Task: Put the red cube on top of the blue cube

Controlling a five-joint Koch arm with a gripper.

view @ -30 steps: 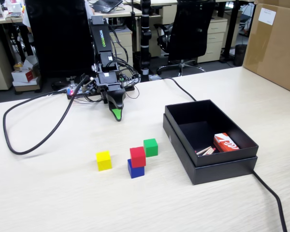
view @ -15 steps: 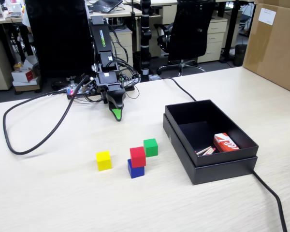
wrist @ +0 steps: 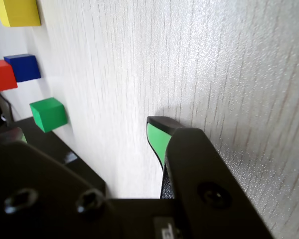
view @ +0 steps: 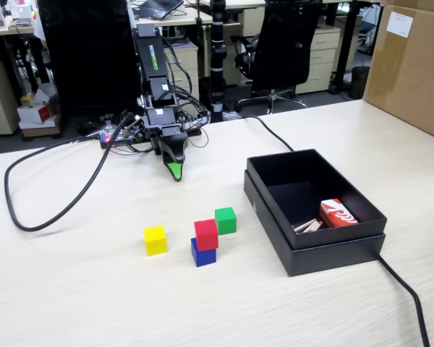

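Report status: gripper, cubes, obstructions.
Gripper parked at the base, empty, fingers' state unclear. Red cube sits atop blue cube. Green cube close beside stack.

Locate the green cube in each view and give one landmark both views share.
Fixed view: the green cube sits near the centre of the table, just right of and behind the red cube, left of the black box.
Wrist view: green cube at the left edge, below the red cube.
Shared landmark: the yellow cube.

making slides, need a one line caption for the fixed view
Small red cube stacked on dark blue cube; black gripper parked away.
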